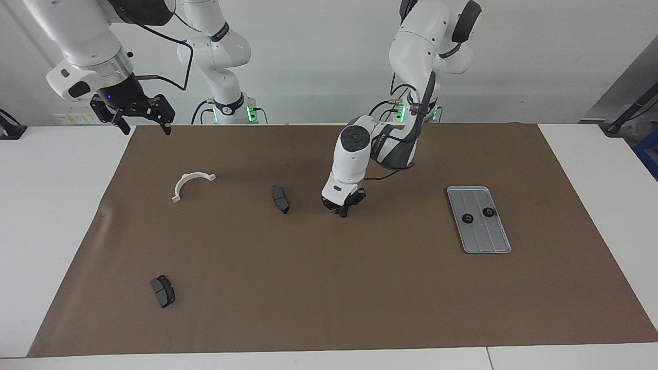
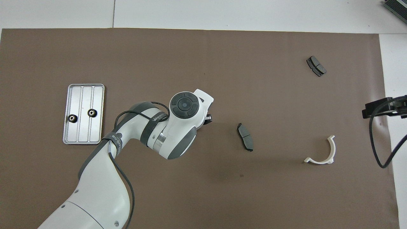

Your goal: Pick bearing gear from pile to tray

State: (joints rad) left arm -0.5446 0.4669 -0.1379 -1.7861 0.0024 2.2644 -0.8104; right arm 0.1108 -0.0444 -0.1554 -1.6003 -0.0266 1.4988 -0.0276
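Two gears point(image 1: 477, 216) already sit in the tray point(image 1: 492, 243) toward the left arm's end of the desk, while the left end effector point(image 1: 343, 210), low over the mat beside a dark pad point(image 1: 280, 199), is nearly closed, on what I cannot tell, and the right end effector point(image 1: 140, 119) waits wide open.

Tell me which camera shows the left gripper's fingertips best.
The facing view: the left gripper hangs low over the brown mat, fingertips visible in profile beneath the wrist. In the overhead view the arm's own wrist covers it, leaving only a dark sliver.
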